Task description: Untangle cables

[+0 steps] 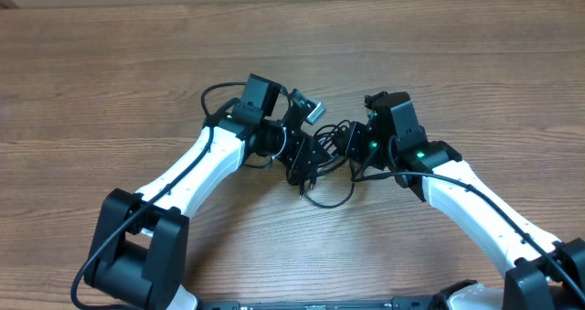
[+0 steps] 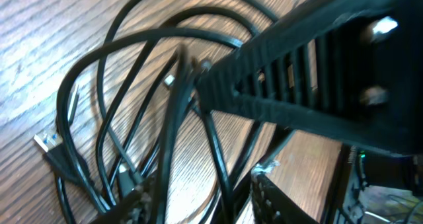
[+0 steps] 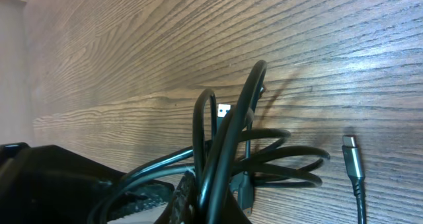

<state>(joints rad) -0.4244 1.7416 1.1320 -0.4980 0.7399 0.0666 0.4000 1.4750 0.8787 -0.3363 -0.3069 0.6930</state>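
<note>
The cables (image 1: 326, 166) lie as one tangle of thin black loops at the middle of the table, between my two grippers. My left gripper (image 1: 300, 155) is at the tangle's left side. In the left wrist view its jaws (image 2: 198, 192) stand apart, with a few strands (image 2: 86, 98) running through the gap and wood showing between them. A silver-tipped plug (image 2: 46, 143) lies at the left. My right gripper (image 1: 353, 145) is shut on a bunch of strands (image 3: 251, 118) that rise in loops from its jaws (image 3: 213, 199). Its ribbed finger (image 2: 310, 72) crosses the left wrist view.
The wooden table (image 1: 110, 72) runs wide on all sides of the tangle. A loose plug end (image 3: 350, 150) lies on the wood to the right of the held bunch. The left arm's own thicker wiring (image 1: 215, 95) loops out behind its wrist.
</note>
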